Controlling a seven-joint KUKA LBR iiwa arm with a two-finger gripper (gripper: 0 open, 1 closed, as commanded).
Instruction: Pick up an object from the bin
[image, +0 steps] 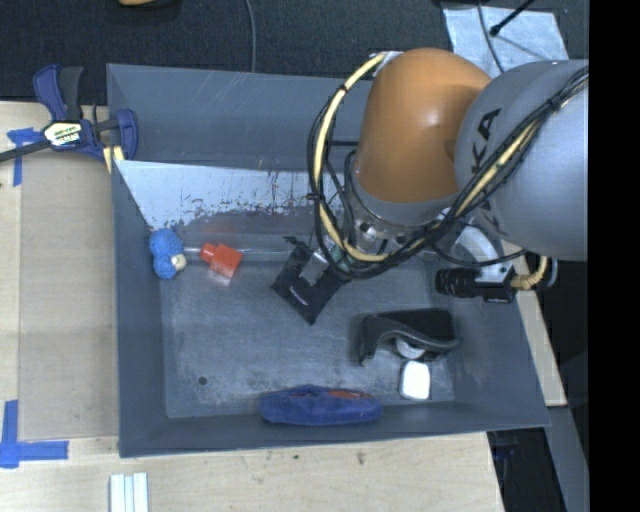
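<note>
Reaching in from right, arm angled down, end effector near bin centre, opening unclear.

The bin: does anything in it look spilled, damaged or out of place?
Nothing looks spilled or broken. Only the bin's back wall is odd: a pale band with dark grey scuff marks runs across it, above the blue thing and the orange one.

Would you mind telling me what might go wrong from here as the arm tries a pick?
The gripper sits above bare grey metal bin floor, between the small orange block and the black curved piece; descending here may grasp nothing. The long blue object lies against the near wall, which could block a grasp.
</note>
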